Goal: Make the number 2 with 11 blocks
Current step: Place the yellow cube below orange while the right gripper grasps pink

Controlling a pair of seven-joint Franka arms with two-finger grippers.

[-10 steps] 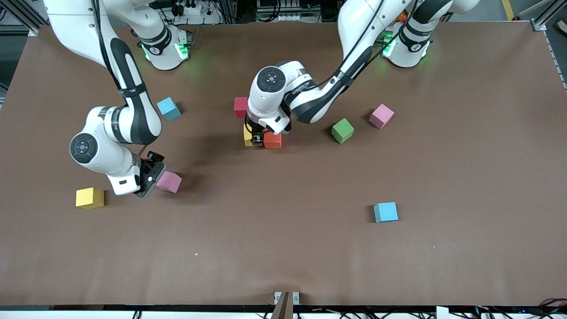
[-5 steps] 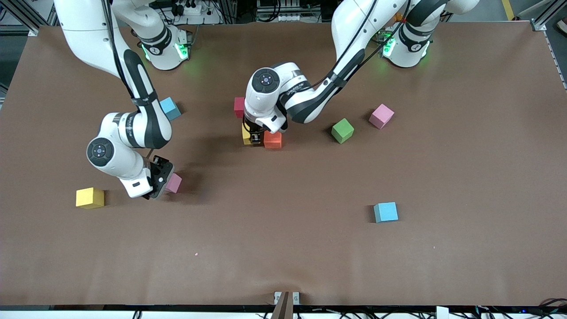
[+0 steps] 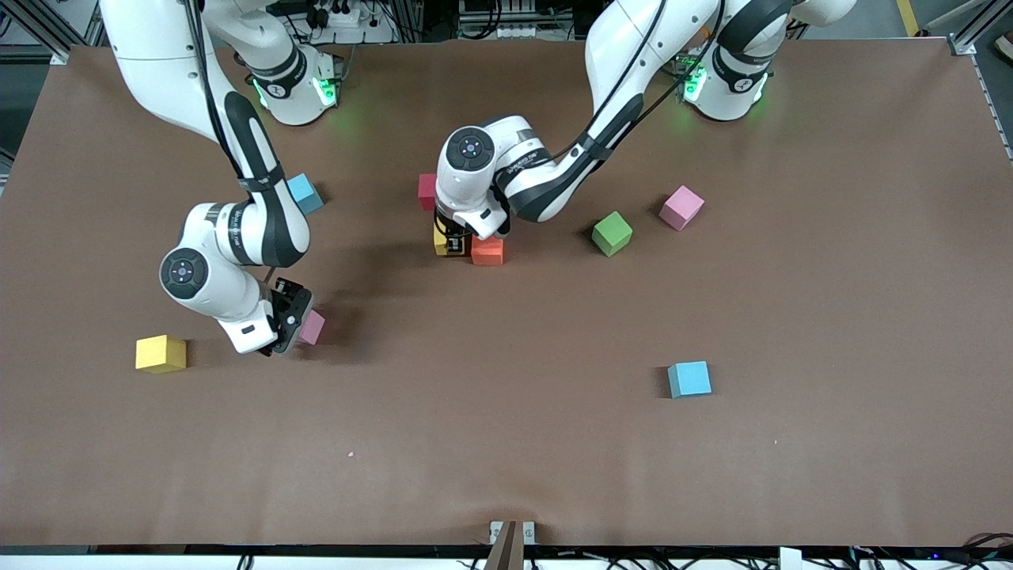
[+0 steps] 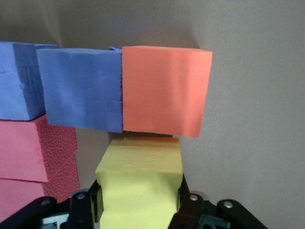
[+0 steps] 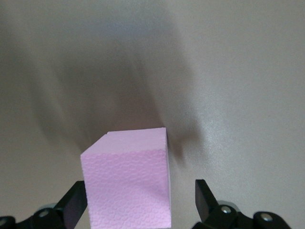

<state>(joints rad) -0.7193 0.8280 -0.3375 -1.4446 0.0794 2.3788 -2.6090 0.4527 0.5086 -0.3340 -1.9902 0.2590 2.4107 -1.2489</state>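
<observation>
The left tool [image 4: 138, 210] is clamped on a yellow block [image 4: 140, 183], pressing it against the orange block [image 3: 487, 250] to extend the started digit mid-table, while the right tool [image 5: 140, 205] stands spread around a pink block [image 5: 128, 179] nearer the camera, seemingly ready to grasp it.

You have red [image 3: 428, 191], yellow [image 3: 440, 240] and orange [image 3: 487, 250] blocks clustered mid-table; six other cubes lie scattered.

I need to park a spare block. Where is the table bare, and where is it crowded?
Bare: the wide strip nearer the front camera than the light blue block and the lone yellow block. Crowded: the started cluster at the orange block, under the left gripper.
</observation>
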